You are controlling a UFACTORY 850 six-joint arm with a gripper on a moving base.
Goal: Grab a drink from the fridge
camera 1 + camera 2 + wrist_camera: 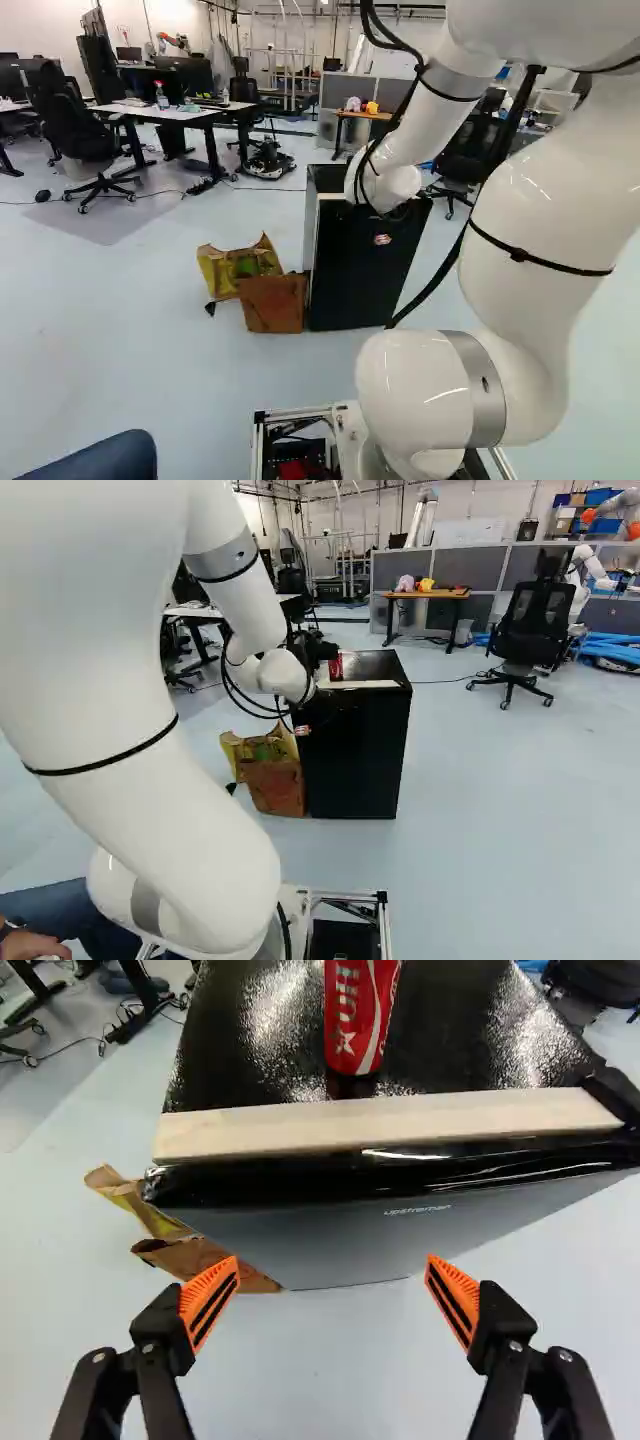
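Observation:
Black at the end of my arm, the gripper shows beside the fridge top in the right base view; the arm hides it in the left base view. My gripper stands open in the wrist view, nothing between its orange pads. The black fridge stands on the floor, its grey front door looking closed ahead of the fingers. A pale wooden strip runs along its top front edge. Behind that strip a red can stands upright on the glossy top. The fridge's inside is hidden.
A torn brown paper bag with yellow parts lies against the fridge. Desks and office chairs stand farther off. A small wooden table is behind the fridge; another robot stands far right. A person's leg is close beside the base.

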